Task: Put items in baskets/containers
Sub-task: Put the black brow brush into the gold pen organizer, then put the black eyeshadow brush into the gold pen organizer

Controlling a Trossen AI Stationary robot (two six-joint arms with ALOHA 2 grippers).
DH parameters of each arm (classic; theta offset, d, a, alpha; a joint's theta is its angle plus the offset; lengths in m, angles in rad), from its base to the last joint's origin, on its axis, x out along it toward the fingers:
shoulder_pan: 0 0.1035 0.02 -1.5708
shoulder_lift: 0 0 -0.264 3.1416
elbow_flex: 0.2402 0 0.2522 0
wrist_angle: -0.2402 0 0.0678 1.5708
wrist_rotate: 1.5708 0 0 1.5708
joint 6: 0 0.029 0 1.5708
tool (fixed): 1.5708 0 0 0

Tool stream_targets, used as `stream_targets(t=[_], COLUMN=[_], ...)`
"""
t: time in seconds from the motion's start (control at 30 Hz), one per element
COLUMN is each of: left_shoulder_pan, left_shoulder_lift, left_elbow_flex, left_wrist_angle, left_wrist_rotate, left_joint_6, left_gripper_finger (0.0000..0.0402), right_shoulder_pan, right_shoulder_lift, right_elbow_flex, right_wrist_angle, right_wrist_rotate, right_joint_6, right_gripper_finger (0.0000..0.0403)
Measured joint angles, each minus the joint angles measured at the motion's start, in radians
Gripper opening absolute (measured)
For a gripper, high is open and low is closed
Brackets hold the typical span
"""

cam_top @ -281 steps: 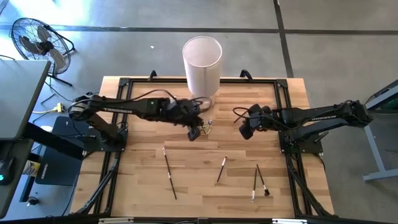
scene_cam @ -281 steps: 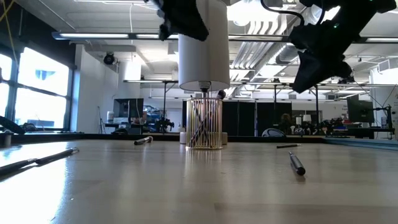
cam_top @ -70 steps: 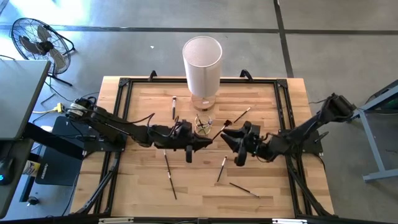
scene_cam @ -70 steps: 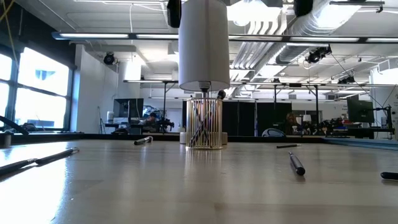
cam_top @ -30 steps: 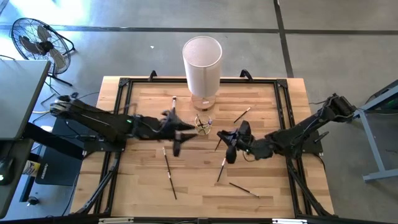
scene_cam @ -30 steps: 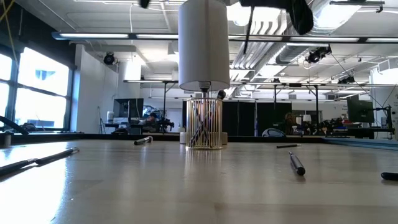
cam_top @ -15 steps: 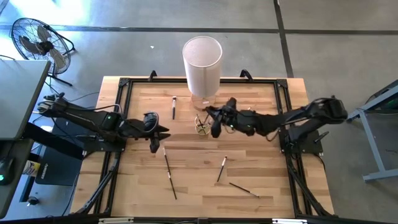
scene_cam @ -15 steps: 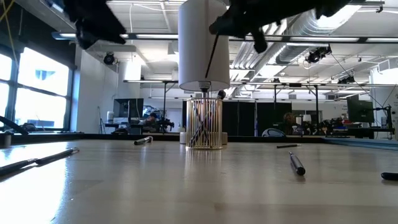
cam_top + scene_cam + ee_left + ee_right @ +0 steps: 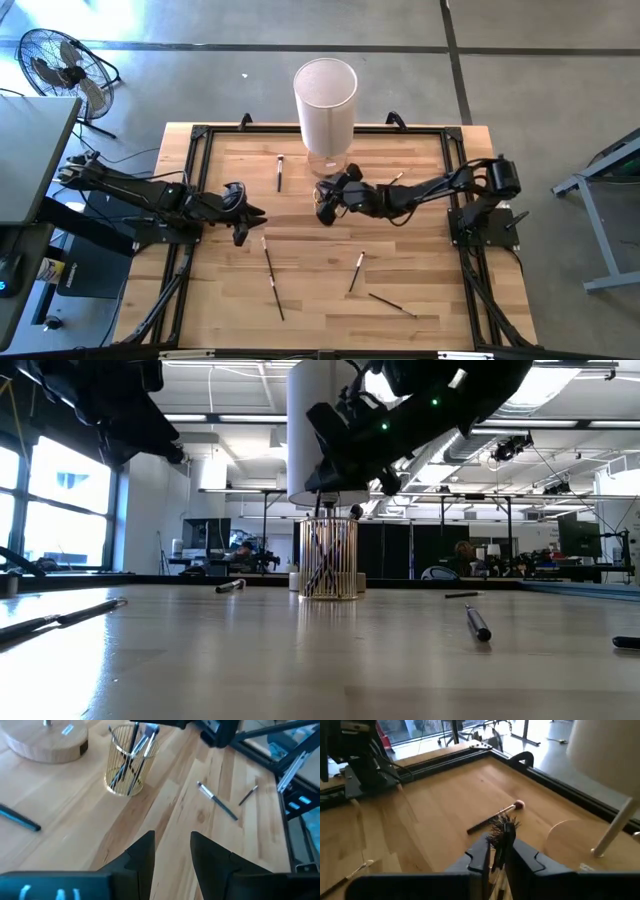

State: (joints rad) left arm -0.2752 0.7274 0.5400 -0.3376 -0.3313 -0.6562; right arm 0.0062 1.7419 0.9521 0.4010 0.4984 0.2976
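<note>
The clear wire-ribbed cup (image 9: 328, 572) stands near the table's middle with several brushes upright in it, also seen in the left wrist view (image 9: 126, 770). My right gripper (image 9: 323, 208) hangs right over the cup, fingers narrowly apart, with a dark-bristled brush (image 9: 502, 831) standing upright between them (image 9: 500, 862). My left gripper (image 9: 254, 215) is open at the table's left, away from the cup, nothing between its fingers (image 9: 172, 852). Several loose brushes lie flat on the table (image 9: 273, 280). My right gripper has the brush's handle (image 9: 499, 854), just under the bristle head, between its two fingers. The fingers come slanting down from the table's right, across the upright brush. I cannot tell whether they touch it; its lower end is hidden behind the fingers.
A tall white cylinder (image 9: 325, 95) on a round wooden base (image 9: 47, 742) stands just behind the cup. Loose brushes lie at far left (image 9: 279, 172), far right (image 9: 393, 181), near middle (image 9: 356, 272) and near right (image 9: 392, 303). A black frame (image 9: 200, 135) rims the table.
My right gripper has carried the brush from the table's middle toward the far edge and left, until it stands over the cup, the brush now upright. My left gripper has drawn back from the cup toward the table's left edge and sunk.
</note>
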Motion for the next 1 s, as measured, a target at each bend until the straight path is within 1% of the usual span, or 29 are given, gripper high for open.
stream_targets(t=[0.17, 0.37, 0.47, 0.57, 0.67, 0.8, 0.9, 1.0], left_shoulder_pan=[0.000, 0.000, 0.000, 0.000, 0.000, 0.000, 0.000, 0.000], left_shoulder_lift=[-0.006, -0.005, -0.006, -0.005, -0.005, -0.005, -0.005, -0.005], left_elbow_flex=[0.000, 0.000, 0.000, 0.000, 0.000, 0.000, 0.000, 0.000], left_wrist_angle=[-0.004, -0.006, -0.009, -0.011, -0.014, -0.017, -0.015, -0.014], left_wrist_rotate=[0.004, 0.008, 0.009, 0.019, 0.030, 0.030, 0.029, 0.030], left_joint_6=[0.025, 0.031, 0.031, 0.031, 0.031, 0.031, 0.025, 0.010], left_gripper_finger=[0.0122, 0.0122, 0.0122, 0.0122, 0.0122, 0.0122, 0.0122, 0.0122], right_shoulder_pan=[0.001, 0.001, 0.001, 0.001, 0.001, 0.016, 0.059, 0.112], right_shoulder_lift=[-0.009, -0.054, -0.108, -0.171, -0.233, -0.298, -0.329, -0.339], right_elbow_flex=[0.013, 0.067, 0.117, 0.182, 0.242, 0.282, 0.284, 0.284], right_wrist_angle=[-0.105, -0.206, -0.348, -0.551, -0.736, -0.907, -1.028, -1.224], right_wrist_rotate=[0.002, -0.005, 0.016, -0.005, -0.070, -0.135, -0.138, -0.143], right_joint_6=[0.067, 0.063, 0.061, 0.072, 0.170, 0.363, 0.454, 0.578], right_gripper_finger=[0.0084, 0.0114, 0.0120, 0.0121, 0.0121, 0.0116, 0.0098, 0.0068])
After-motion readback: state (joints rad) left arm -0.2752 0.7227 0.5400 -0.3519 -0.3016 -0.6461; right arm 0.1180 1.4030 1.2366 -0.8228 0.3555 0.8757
